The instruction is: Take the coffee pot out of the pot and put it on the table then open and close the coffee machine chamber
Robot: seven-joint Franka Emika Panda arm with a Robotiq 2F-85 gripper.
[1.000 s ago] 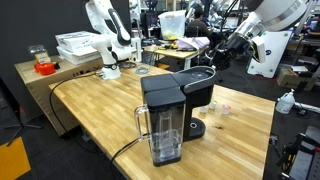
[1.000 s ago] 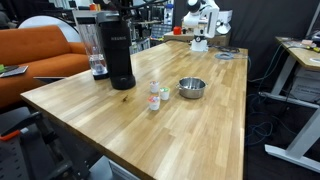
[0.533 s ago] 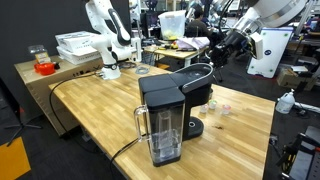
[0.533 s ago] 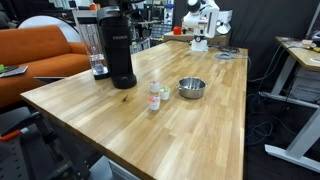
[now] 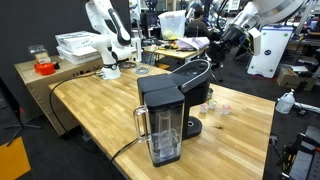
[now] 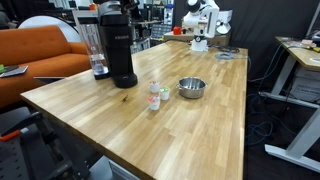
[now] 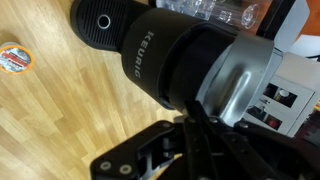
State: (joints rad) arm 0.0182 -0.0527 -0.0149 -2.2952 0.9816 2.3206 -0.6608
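Wood table [image 5: 95,115]; coffee machine chamber [image 5: 192,72] tilted up, closed claw [image 7: 192,125] at its front.

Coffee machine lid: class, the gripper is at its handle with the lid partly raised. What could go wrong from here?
1. The shut gripper seems only to push on the lid's silver handle, not clasp it. It could slip off and the lid might drop shut.
2. Pulling upward may tilt or drag the coffee machine, which stands loose on the table with its water tank attached.
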